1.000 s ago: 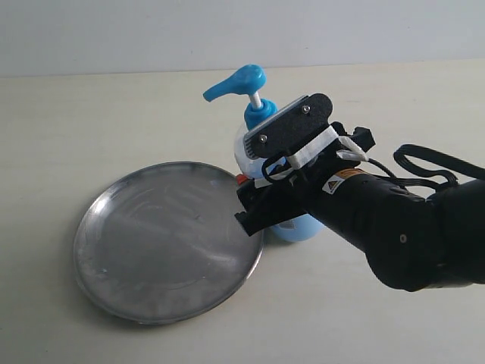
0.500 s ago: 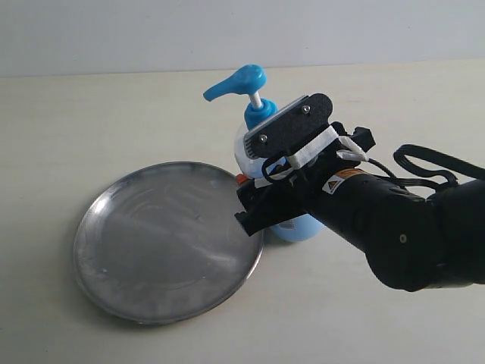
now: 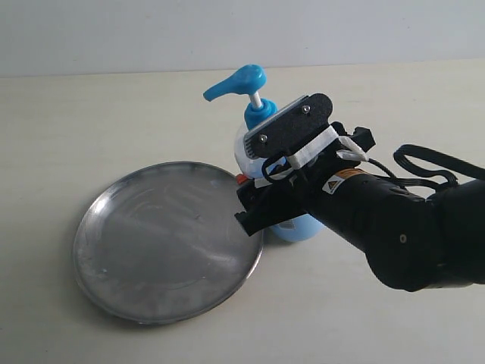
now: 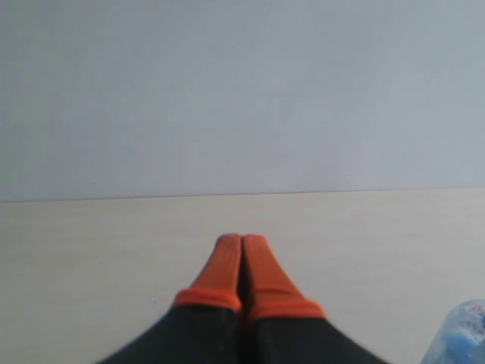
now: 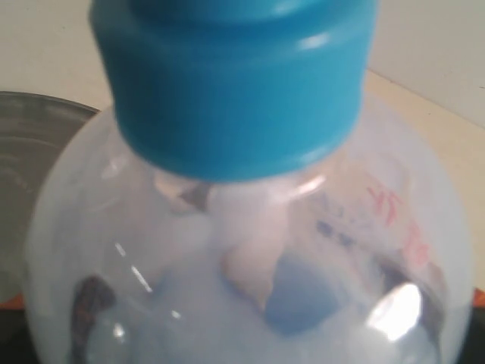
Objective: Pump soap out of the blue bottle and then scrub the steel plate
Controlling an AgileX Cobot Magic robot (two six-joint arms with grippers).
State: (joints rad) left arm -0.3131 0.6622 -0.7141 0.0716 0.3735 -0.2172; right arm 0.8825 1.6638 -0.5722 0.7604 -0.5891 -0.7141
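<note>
The blue bottle (image 3: 258, 117) stands upright at the right rim of the steel plate (image 3: 151, 243), its blue pump head (image 3: 239, 82) pointing over the plate. My right gripper (image 3: 254, 199) is closed around the bottle's body from the right. In the right wrist view the bottle (image 5: 242, 250) and its collar (image 5: 235, 83) fill the frame, with an orange fingertip (image 5: 477, 297) at its side. Light blue soap shows only inside the bottle. My left gripper (image 4: 242, 244) is shut and empty over bare table, with an edge of the bottle (image 4: 462, 341) nearby.
The pale table (image 3: 91, 114) runs back to a grey wall (image 3: 227, 30). My right arm (image 3: 402, 227) and its cable (image 3: 432, 163) fill the right side. The left arm is outside the exterior view.
</note>
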